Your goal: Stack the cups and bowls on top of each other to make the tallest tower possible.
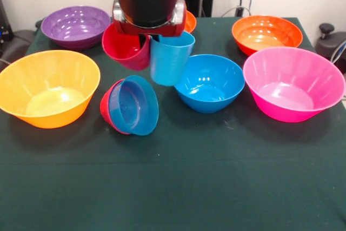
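Observation:
My gripper [147, 37] hangs well above the back centre of the table, directly over two cups. The crimson red cup [127, 50] leans at its left and the taller light blue cup [170, 60] tilts at its right, their rims meeting under the gripper's body. The arm hides how the gripper meets the rims. In front of them a small blue bowl [135, 105] sits nested inside a small red bowl [105, 109], the pair tipped on its side with the opening facing the front right. A mid-sized blue bowl [210, 82] stands upright just right of the blue cup.
A large yellow-orange bowl [48, 87] stands at the left and a large pink bowl [294, 82] at the right. A purple bowl [75, 25] is at the back left and an orange bowl [266, 33] at the back right. Another orange bowl [190, 21] peeks from behind the arm.

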You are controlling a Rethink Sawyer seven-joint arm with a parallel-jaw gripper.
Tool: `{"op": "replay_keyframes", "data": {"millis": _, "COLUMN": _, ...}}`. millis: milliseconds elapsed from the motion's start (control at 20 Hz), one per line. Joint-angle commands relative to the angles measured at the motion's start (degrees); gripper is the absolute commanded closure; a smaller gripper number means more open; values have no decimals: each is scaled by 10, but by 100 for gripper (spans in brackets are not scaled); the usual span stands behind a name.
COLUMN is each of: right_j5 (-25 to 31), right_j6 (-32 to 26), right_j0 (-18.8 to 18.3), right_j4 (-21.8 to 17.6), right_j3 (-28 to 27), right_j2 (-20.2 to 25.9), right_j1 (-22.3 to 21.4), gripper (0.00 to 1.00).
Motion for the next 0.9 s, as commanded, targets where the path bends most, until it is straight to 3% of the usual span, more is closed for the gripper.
{"op": "replay_keyframes", "data": {"millis": 50, "right_j5": -34, "right_j6": -70, "right_j0": -4, "right_j4": -49, "right_j3": -8, "right_j2": -14, "right_j1": 51, "gripper": 100}}
{"op": "replay_keyframes", "data": {"millis": 450, "right_j5": 3, "right_j6": -74, "right_j0": 9, "right_j4": -43, "right_j3": -51, "right_j2": -10, "right_j1": 64, "gripper": 100}}
{"op": "replay_keyframes", "data": {"millis": 750, "right_j5": 4, "right_j6": -34, "right_j0": 31, "right_j4": -35, "right_j3": -80, "right_j2": -9, "right_j1": 95, "gripper": 100}}
{"op": "replay_keyframes", "data": {"millis": 900, "right_j5": -19, "right_j6": -7, "right_j0": 32, "right_j4": -26, "right_j3": -38, "right_j2": -21, "right_j1": 75, "gripper": 100}}
